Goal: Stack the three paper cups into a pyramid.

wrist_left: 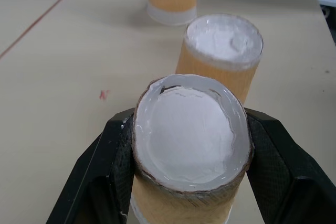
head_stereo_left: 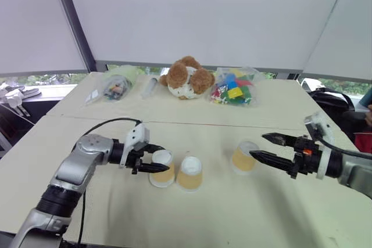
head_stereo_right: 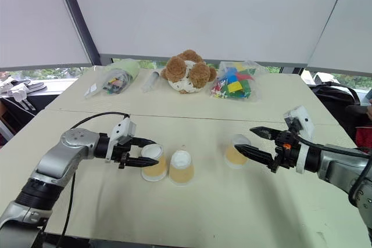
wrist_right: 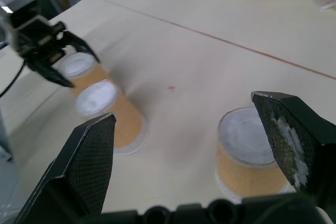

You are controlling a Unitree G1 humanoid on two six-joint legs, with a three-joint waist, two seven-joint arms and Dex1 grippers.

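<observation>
Tan table, left tool clamping upturned cup, red speck beside it

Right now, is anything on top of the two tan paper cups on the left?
No: both upturned white bases are bare, on the tan paper cup in the left tool and its neighbour cup. Their insides, mouth-down on the table, are hidden.

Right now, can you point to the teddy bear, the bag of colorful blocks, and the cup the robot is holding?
teddy bear [head_stereo_left: 186, 78], left eye view, its body
bag of colorful blocks [head_stereo_left: 234, 89], left eye view, its middle
held cup [wrist_left: 189, 129], left wrist view, its white base
</observation>
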